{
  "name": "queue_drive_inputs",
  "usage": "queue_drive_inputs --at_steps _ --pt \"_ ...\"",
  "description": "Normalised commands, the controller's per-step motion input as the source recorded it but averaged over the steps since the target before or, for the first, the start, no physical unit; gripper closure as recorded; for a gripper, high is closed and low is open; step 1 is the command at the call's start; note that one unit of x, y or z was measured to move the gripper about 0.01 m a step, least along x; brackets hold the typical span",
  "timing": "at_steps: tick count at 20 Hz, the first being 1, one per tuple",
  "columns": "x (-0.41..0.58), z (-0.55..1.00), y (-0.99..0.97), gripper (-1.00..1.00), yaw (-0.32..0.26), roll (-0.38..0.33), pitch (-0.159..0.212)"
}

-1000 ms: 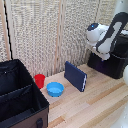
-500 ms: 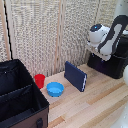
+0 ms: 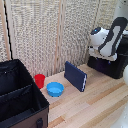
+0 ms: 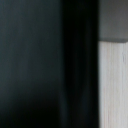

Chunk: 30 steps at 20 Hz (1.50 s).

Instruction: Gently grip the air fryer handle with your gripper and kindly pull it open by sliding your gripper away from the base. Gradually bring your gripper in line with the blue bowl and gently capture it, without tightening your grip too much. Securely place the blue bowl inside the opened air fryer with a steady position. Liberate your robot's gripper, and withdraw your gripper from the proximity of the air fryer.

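Claw (image 3: 96,48) low against the air fryer (image 3: 111,64), grip state unclear, blue bowl (image 3: 55,89) well apart

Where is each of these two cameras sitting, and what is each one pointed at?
Exterior view: off the arm, looking down across the wooden table toward the slatted screen; it shows the white arm over the air fryer, plus the blue bowl.
Wrist view: on the arm's wrist, very close to a blurred black surface beside pale wood; no fingers show.
Shared: probably the black air fryer and the table's wood, though the wrist picture is too blurred to be sure.
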Motion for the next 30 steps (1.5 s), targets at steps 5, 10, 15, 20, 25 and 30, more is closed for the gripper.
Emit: queue_drive_inputs --at_steps 5,10,15,20,25,30 --pt "0.269 0.00 -0.06 1.00 0.000 0.002 0.036" --pt "0.018 -0.01 0.02 1.00 -0.002 -0.002 0.011" --pt "-0.115 0.09 0.11 1.00 -0.117 0.000 0.087" --pt "-0.120 0.31 0.11 1.00 -0.091 0.003 0.110" --pt "-0.189 0.36 0.26 1.00 -0.126 0.108 0.058" --pt "-0.191 0.29 0.31 1.00 -0.104 0.202 0.057"
